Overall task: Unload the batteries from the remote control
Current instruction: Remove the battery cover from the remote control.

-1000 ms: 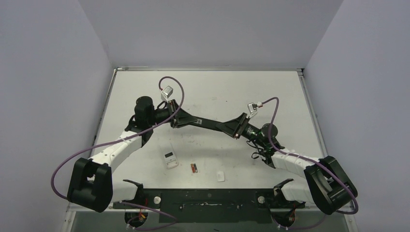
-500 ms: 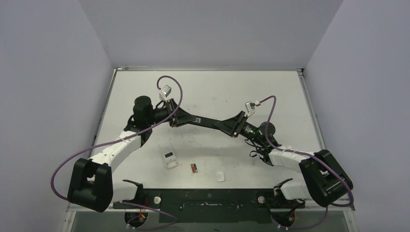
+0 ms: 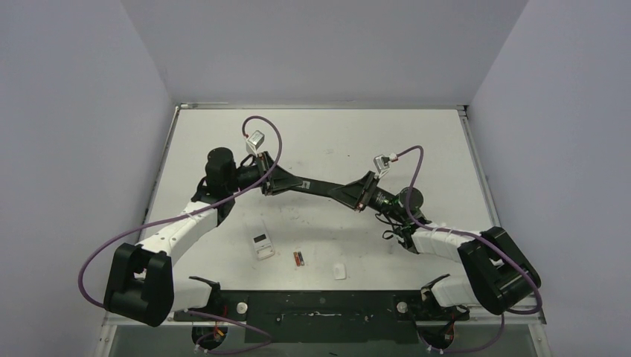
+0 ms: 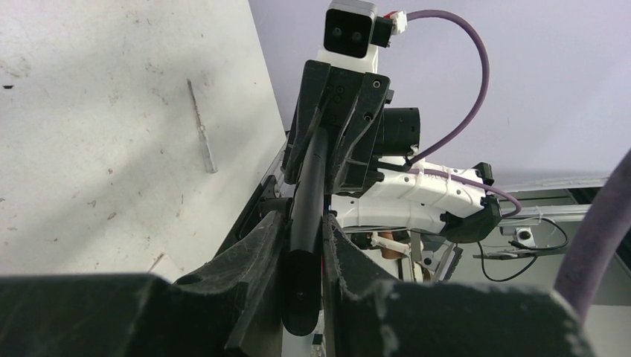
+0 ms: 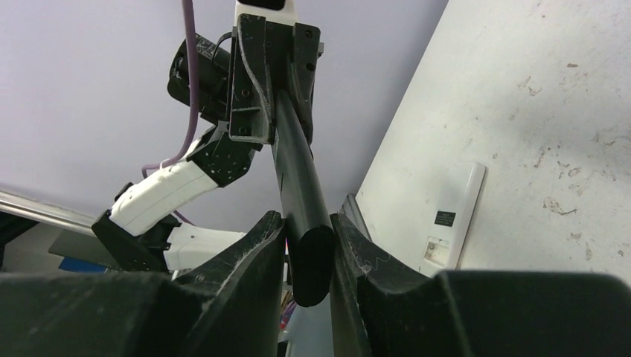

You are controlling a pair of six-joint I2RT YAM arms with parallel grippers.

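Batteries (image 3: pixel 298 259) lie on the surface (image 3: pixel 417 141), well apart from left hand (image 4: pixel 301 232) and right hand (image 5: pixel 309 232), both clamped on the remote (image 3: pixel 318 188).

Long slim black remote control (image 3: pixel 321 186): one end buried in the left gripper (image 4: pixel 303 222), the other in the right gripper (image 5: pixel 306 219); battery bay not discernible in any view. Small reddish-brown and dark batteries (image 3: pixel 298 259): two, side by side. Flat white rectangular remote (image 5: pixel 455 216): near end hidden behind the right gripper's body; label illegible.
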